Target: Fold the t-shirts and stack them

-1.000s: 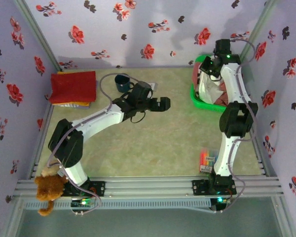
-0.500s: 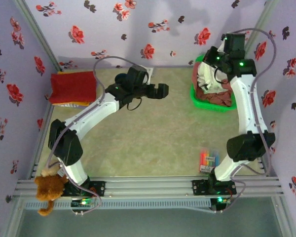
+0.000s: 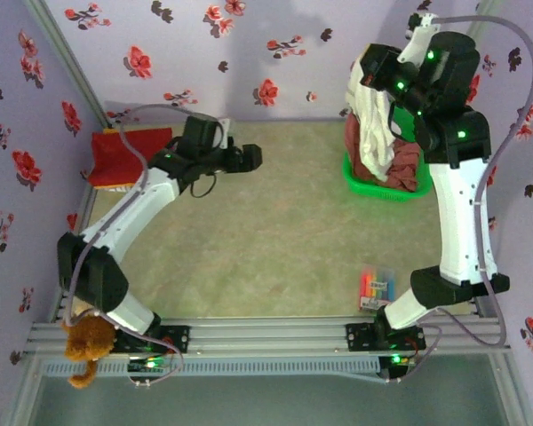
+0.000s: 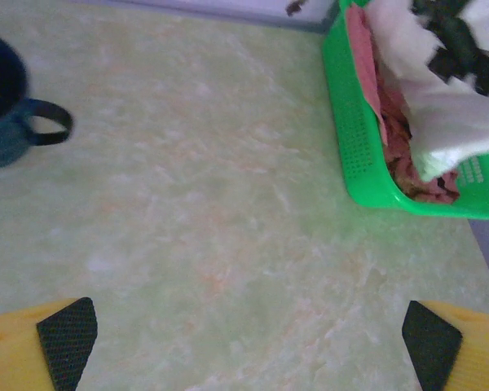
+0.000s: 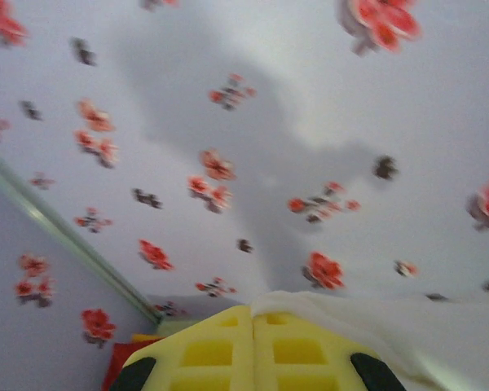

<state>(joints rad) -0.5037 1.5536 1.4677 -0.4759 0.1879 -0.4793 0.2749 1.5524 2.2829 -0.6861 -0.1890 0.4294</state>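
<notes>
My right gripper [image 3: 366, 78] is raised above the green basket [image 3: 370, 187] at the back right, shut on the top of the white t-shirt [image 3: 373, 124]. The shirt hangs down into the basket, over the dusty-pink t-shirts [image 3: 410, 164]. In the right wrist view the yellow fingers [image 5: 220, 350] are pressed together and white cloth [image 5: 391, 322] comes out beside them. The folded red t-shirt [image 3: 129, 153] lies at the back left. My left gripper [image 3: 249, 158] hovers open near it; its pads [image 4: 65, 342] stand wide apart over bare table, facing the basket [image 4: 354, 138] and white shirt [image 4: 448, 98].
A dark blue mug [image 4: 0, 106] stands on the table to the left of my left gripper. A pack of coloured markers [image 3: 376, 288] lies near the right arm's base. A brown teddy bear [image 3: 87, 342] sits on the front rail at the left. Flowered walls enclose the table.
The right arm has risen, drawing the white t-shirt up out of the basket. The left arm has swung left and back toward the red t-shirt, its gripper still open.
</notes>
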